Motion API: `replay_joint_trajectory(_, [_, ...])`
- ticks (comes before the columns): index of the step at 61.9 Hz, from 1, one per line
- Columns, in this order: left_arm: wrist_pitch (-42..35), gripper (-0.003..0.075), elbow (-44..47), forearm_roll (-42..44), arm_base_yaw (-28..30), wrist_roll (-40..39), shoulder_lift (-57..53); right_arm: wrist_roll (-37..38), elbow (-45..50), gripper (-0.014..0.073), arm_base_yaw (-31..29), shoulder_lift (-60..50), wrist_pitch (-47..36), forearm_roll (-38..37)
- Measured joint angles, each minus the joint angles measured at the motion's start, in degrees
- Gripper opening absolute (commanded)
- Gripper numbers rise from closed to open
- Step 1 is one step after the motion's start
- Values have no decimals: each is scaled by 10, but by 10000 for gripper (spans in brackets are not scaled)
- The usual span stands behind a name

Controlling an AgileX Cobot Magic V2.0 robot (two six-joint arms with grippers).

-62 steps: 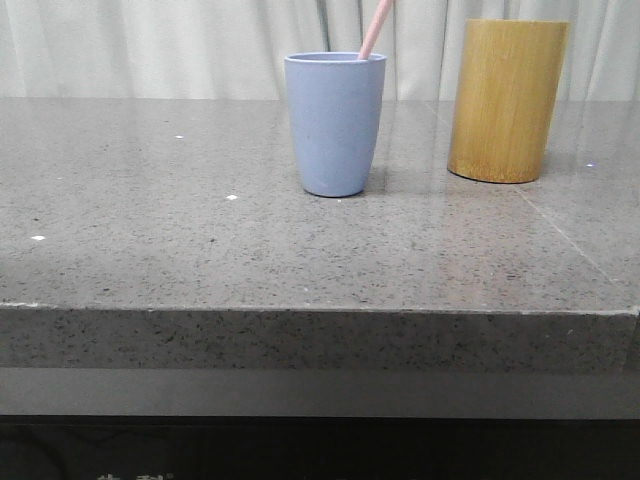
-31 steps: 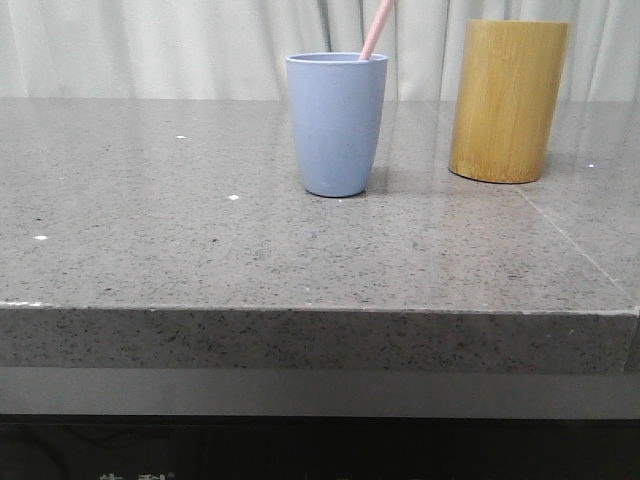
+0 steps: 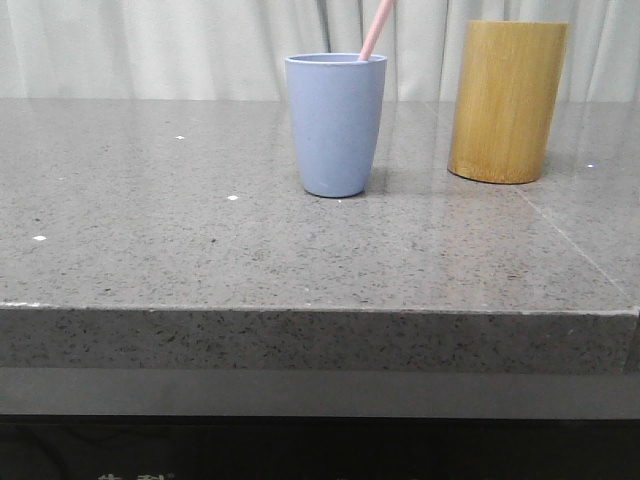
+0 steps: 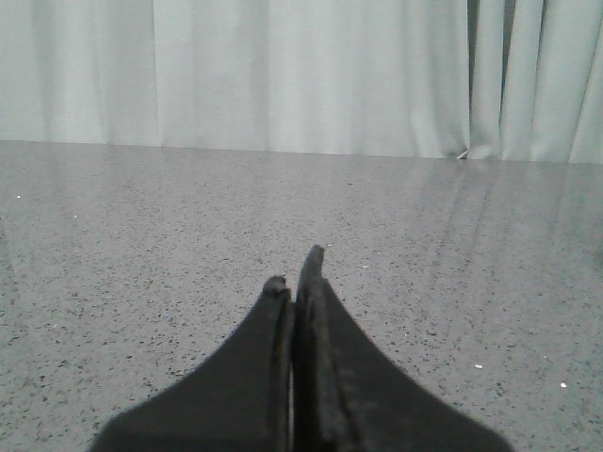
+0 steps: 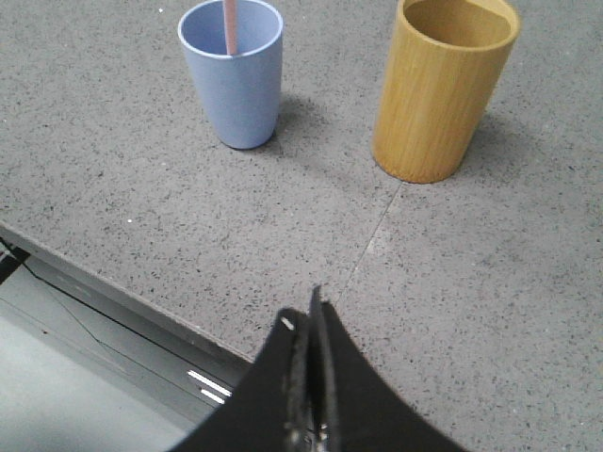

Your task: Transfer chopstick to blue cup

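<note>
The blue cup (image 3: 335,122) stands upright near the middle of the grey stone table, and a pale pink chopstick (image 3: 376,28) leans out of its rim toward the right. From the right wrist view the blue cup (image 5: 232,71) shows the chopstick (image 5: 230,25) standing inside it. My right gripper (image 5: 308,315) is shut with nothing in it, hanging over the table's near edge, well short of both cups. My left gripper (image 4: 295,271) is shut and empty above bare table, facing the curtain. Neither gripper appears in the front view.
A taller tan bamboo cylinder (image 3: 506,100) stands to the right of the blue cup; its open top (image 5: 458,21) looks empty. The table's front edge (image 3: 320,310) runs across the foreground. A pale curtain (image 4: 301,75) hangs behind the table.
</note>
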Motion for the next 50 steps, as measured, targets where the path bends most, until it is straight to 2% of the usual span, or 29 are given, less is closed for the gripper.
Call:
replay_joint_trajectory(27, [0, -19, 0, -7, 1, 0, 0, 0, 0, -66, 0, 0, 0, 0])
replay_joint_trajectory(50, [-7, -19, 0, -2, 1, -30, 0, 0, 0, -66, 0, 0, 0, 0])
